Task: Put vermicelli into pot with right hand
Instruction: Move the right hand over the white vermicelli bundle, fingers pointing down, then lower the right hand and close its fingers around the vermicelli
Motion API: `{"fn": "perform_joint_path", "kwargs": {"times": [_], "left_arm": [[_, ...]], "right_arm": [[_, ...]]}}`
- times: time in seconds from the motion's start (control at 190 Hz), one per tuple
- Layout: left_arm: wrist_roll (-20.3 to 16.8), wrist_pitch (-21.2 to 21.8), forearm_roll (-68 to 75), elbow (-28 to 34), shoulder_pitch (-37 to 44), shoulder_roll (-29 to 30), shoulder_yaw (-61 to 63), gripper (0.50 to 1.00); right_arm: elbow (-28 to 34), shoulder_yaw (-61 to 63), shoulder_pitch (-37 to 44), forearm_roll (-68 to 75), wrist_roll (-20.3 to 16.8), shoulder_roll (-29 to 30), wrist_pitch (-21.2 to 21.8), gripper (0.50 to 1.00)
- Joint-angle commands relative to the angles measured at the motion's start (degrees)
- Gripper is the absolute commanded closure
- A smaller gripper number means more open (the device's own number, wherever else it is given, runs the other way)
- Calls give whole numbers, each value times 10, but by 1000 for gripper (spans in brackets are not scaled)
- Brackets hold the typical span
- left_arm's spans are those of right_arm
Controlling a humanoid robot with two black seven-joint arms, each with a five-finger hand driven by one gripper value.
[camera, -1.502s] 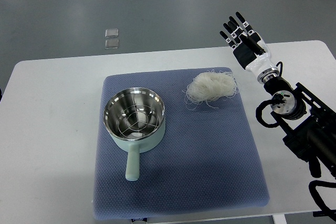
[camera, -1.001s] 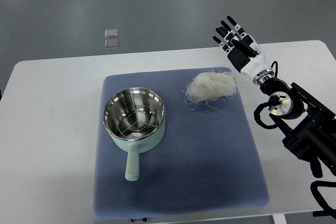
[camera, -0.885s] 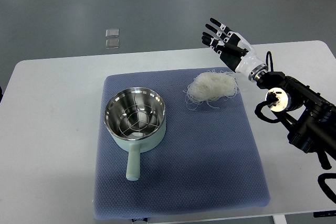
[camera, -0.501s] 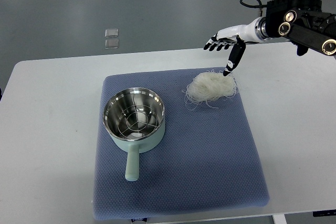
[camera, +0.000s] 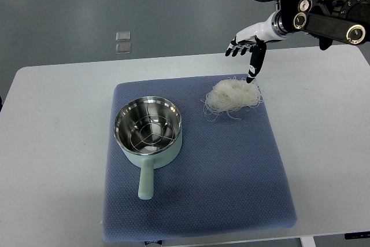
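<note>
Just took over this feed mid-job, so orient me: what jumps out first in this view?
The right hand reaches in from the upper right with fingers spread, one finger pointing down at the far edge of the vermicelli, a pale nest on the blue mat. To its left stands the mint-green pot, steel inside with a wire rack showing and no vermicelli in it, handle pointing toward the camera.
</note>
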Motion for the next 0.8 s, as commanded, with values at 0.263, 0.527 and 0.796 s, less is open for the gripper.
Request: {"fn": "perform_joint_path", "kwargs": {"times": [0.263,0.527,0.796], "left_arm": [[0,1,1,-4,1,0,0,500],[-1,1,0,-4,3,0,0,500],[0,1,0,0,3,0,1,500]], "right_arm": [[-31,7,-85,-39,3,54,-106,576],[-82,7,-126,-68,4,91,-129,576],[-115,1,-162,-126,7,108,-141,583]]}}
